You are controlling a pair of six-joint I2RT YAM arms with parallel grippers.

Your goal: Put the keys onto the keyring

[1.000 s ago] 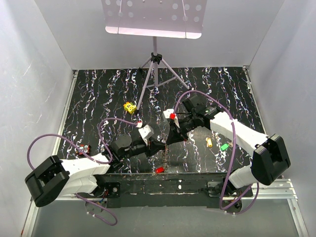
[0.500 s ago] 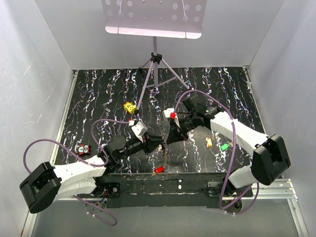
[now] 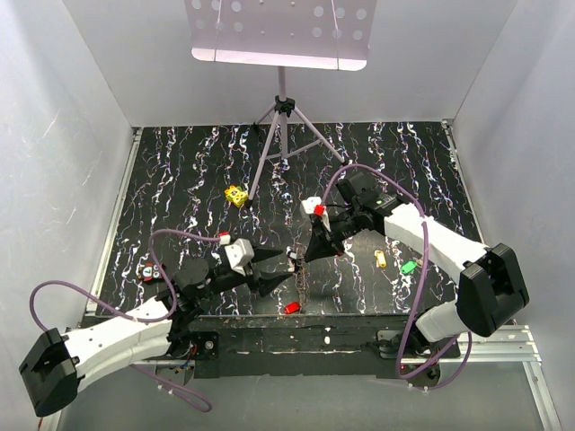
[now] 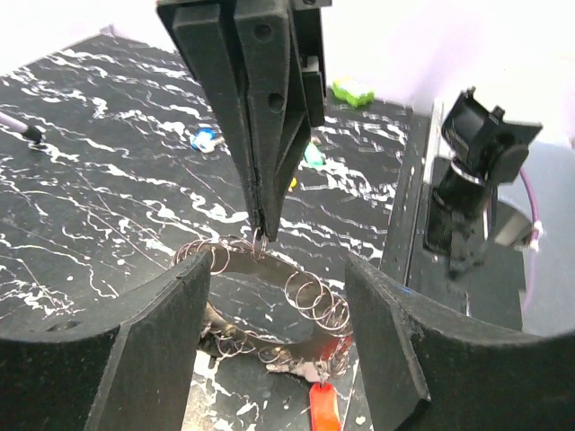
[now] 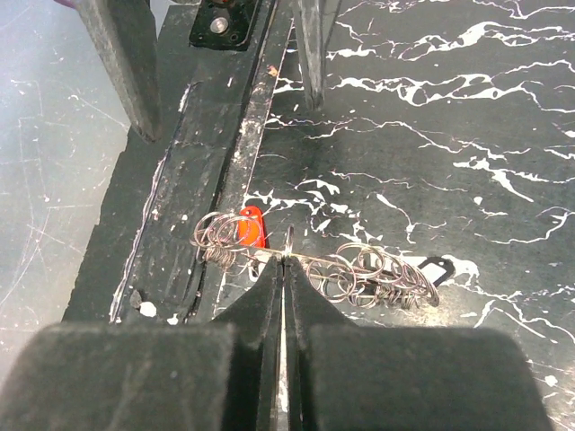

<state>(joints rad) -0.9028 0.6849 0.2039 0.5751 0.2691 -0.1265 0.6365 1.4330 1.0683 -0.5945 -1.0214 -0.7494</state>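
Observation:
The keyring point(image 4: 310, 301) is a wire loop strung with many small metal rings. My right gripper point(image 5: 286, 260) is shut on its upper edge and holds it up near the table's front edge point(image 3: 304, 258). A red key point(image 4: 323, 409) hangs at the keyring's low end, also seen as the red key point(image 5: 250, 226) and the red key point(image 3: 290, 308). My left gripper point(image 4: 278, 341) stands open with the keyring just beyond its fingers point(image 4: 135, 346) but touching neither. An orange key point(image 3: 381, 259) and a green key point(image 3: 409, 267) lie to the right. A blue key point(image 4: 205, 139) lies behind.
A yellow dotted cube point(image 3: 236, 195) sits mid-table beside a tripod stand point(image 3: 283, 135). A small red and black item lies at the left. The black front rail point(image 3: 341, 330) runs just below the keyring. White walls close in three sides.
My left gripper has opened and risen a little. The right gripper has kept its hold on the ring and hardly moved.

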